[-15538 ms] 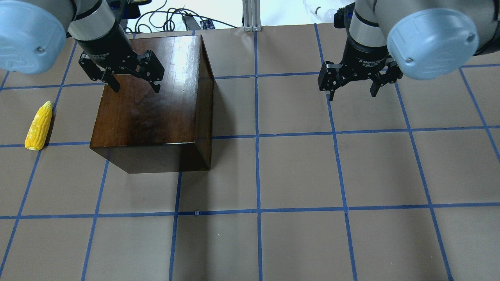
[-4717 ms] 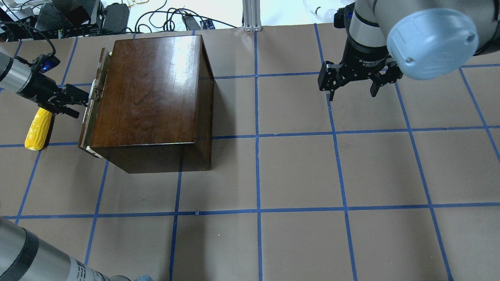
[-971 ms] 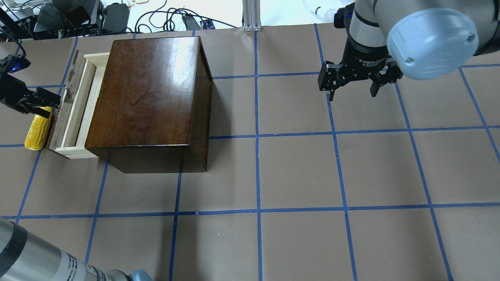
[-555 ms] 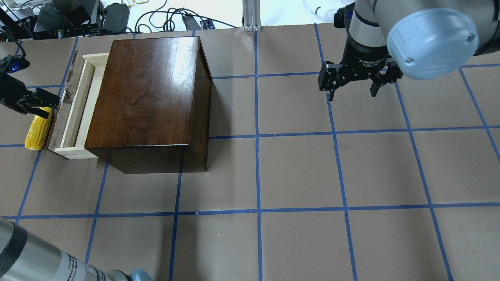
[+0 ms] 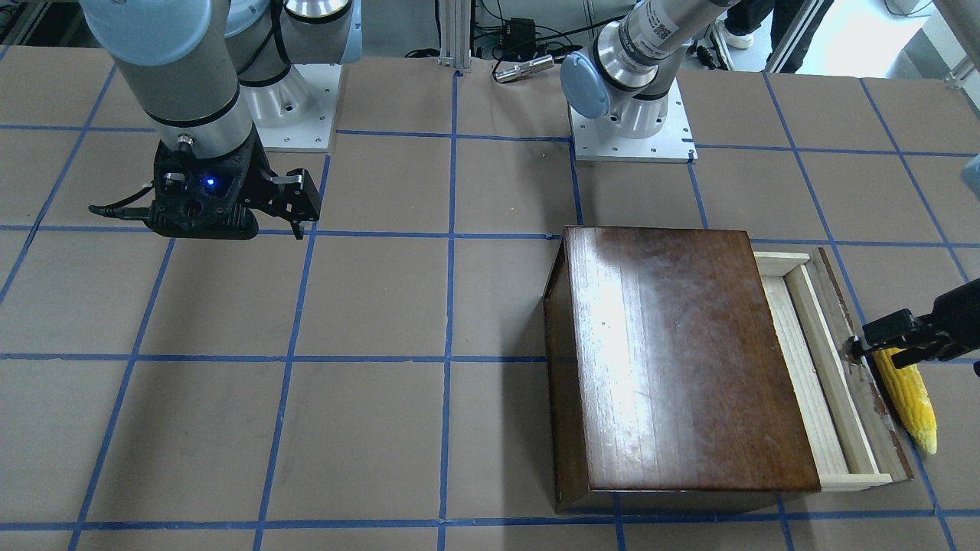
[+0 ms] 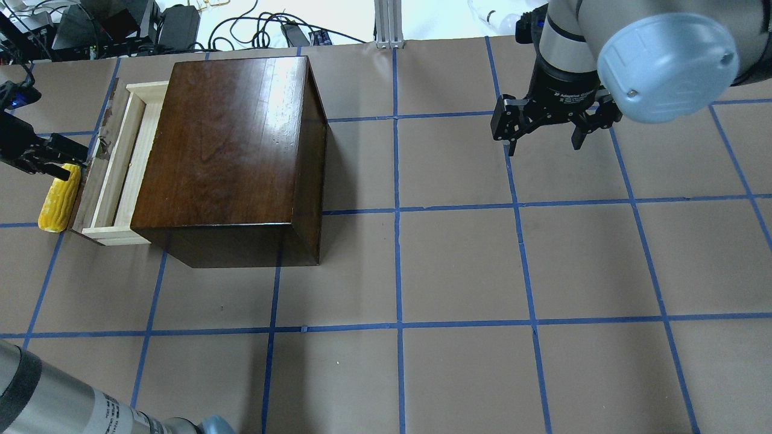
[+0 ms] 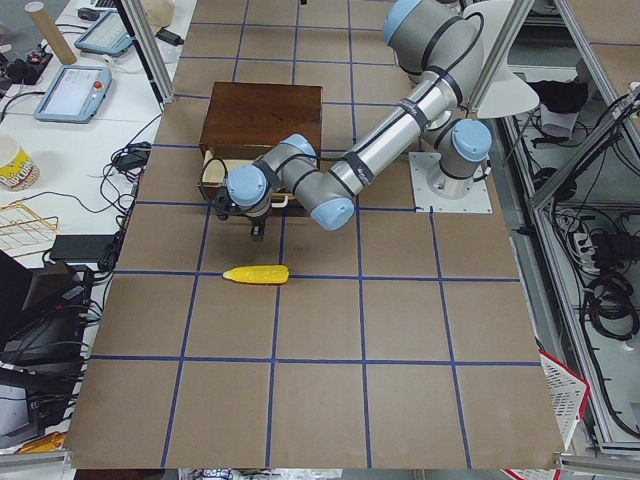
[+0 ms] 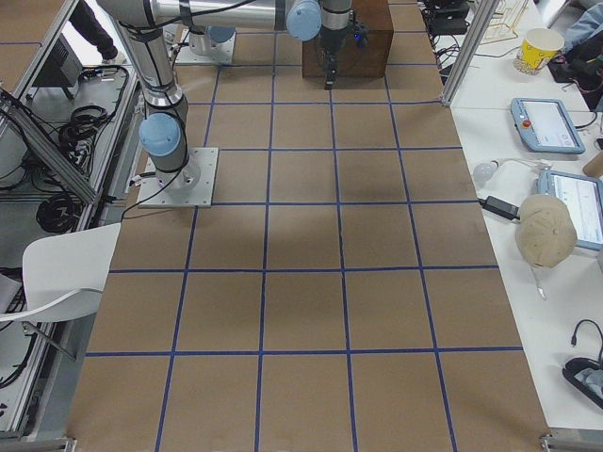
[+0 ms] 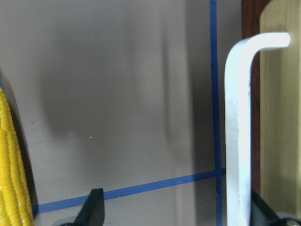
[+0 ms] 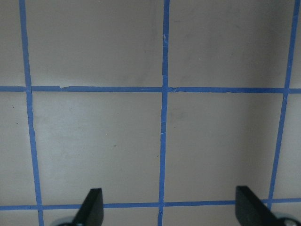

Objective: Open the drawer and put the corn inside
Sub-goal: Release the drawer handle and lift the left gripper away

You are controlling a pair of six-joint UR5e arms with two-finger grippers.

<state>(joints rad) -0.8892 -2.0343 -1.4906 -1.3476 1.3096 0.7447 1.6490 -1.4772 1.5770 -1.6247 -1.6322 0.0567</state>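
The dark-brown box (image 6: pixel 229 144) stands at the table's far left. Its pale wood drawer (image 6: pixel 117 163) is pulled partly out to the left and is empty inside. The yellow corn (image 6: pixel 57 202) lies on the table outside the drawer front; it also shows in the front view (image 5: pixel 907 398) and at the left wrist view's edge (image 9: pixel 11 179). My left gripper (image 6: pixel 67 160) is open at the drawer front, over the corn's far tip. The white handle (image 9: pixel 237 141) stands between its fingers, close to one of them. My right gripper (image 6: pixel 546 141) is open and empty, far right.
Brown paper with blue tape lines covers the table (image 6: pixel 458 271). Cables and power bricks (image 6: pixel 120 24) lie past the far edge behind the box. An aluminium post (image 6: pixel 389 21) stands at the far middle.
The drawer has gone from shut to partly out over the earlier frames. In the last second the left gripper has shifted slightly; drawer, corn and right arm have not moved.
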